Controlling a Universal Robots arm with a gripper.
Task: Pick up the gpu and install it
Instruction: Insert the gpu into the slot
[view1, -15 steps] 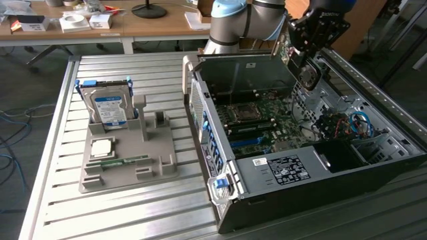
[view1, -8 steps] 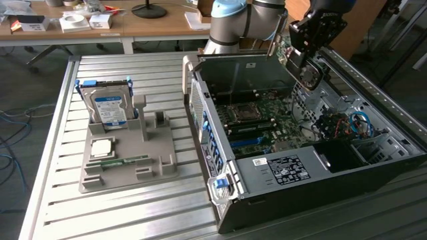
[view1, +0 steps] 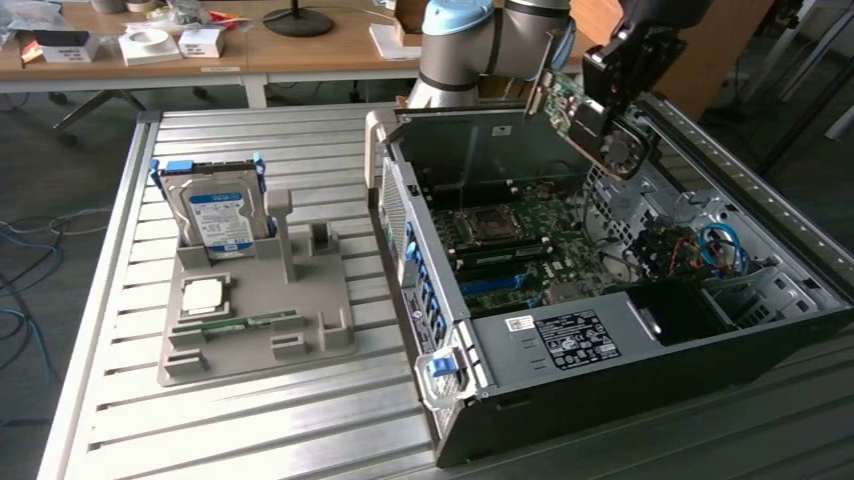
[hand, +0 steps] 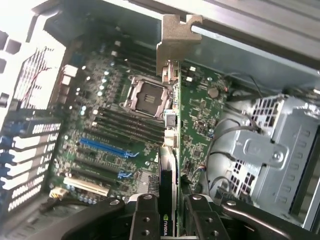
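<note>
Gpu (hand: 171, 130), green-logoed, gripped by end effector (hand: 170, 215) above motherboard (hand: 110, 130).

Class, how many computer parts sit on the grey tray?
3: hard drive standing at the far end; square chip flat in the middle; memory stick lying nearest the camera. None seems hidden.

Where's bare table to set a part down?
Bare table slats border the grey parts tray on the camera side and the exterior view's left. Gap between tray and PC case: narrow. Crowded inside the case, gpu held over the motherboard.
</note>
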